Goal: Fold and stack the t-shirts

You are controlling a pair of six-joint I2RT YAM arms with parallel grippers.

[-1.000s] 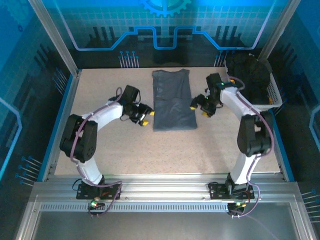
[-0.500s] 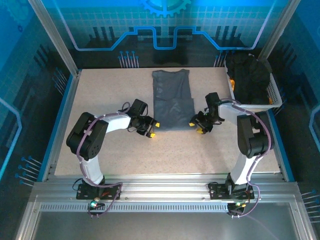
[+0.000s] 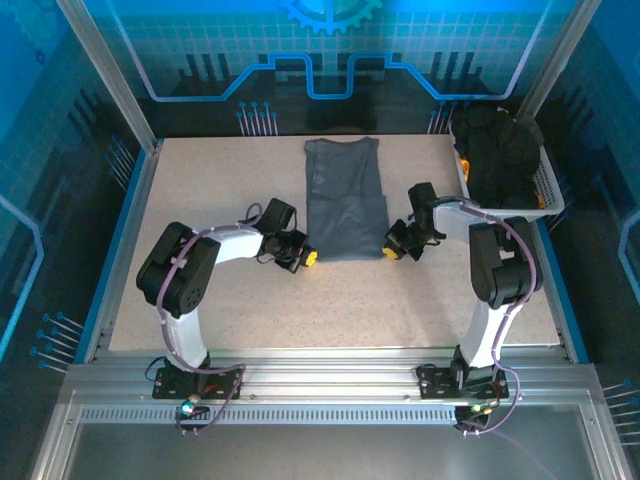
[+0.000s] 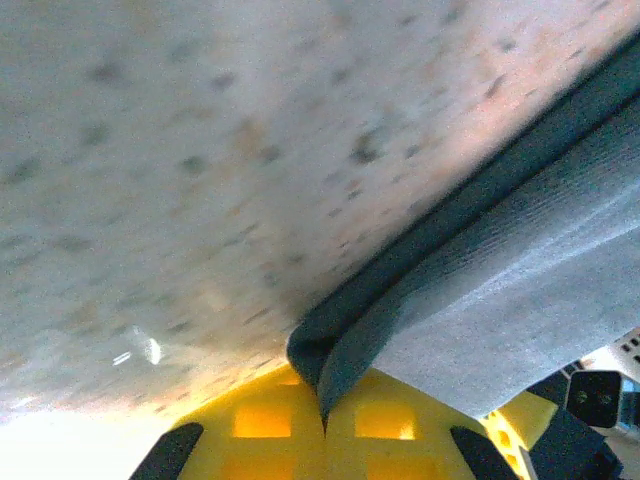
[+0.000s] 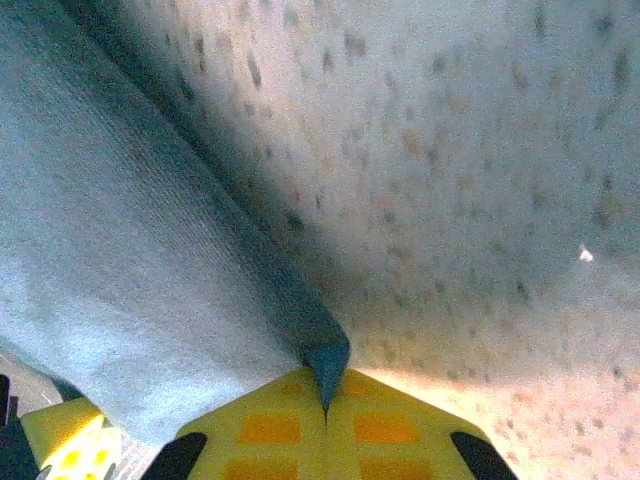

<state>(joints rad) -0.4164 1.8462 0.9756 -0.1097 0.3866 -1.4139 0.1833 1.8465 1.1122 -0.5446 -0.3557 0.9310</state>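
We count two pincers. Our left pincer [image 3: 308,258] grips the near left corner and our right pincer [image 3: 390,252] the near right corner of one grey t-shirt [image 3: 345,200], flat on the counter [image 3: 220,190]. One white basket [image 3: 548,192], far right, holds dark shirts [image 3: 500,145] we cannot count.

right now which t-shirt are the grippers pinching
The grey t-shirt spread flat mid-table, its near corners pinched; the darker shirts sit heaped in the basket.
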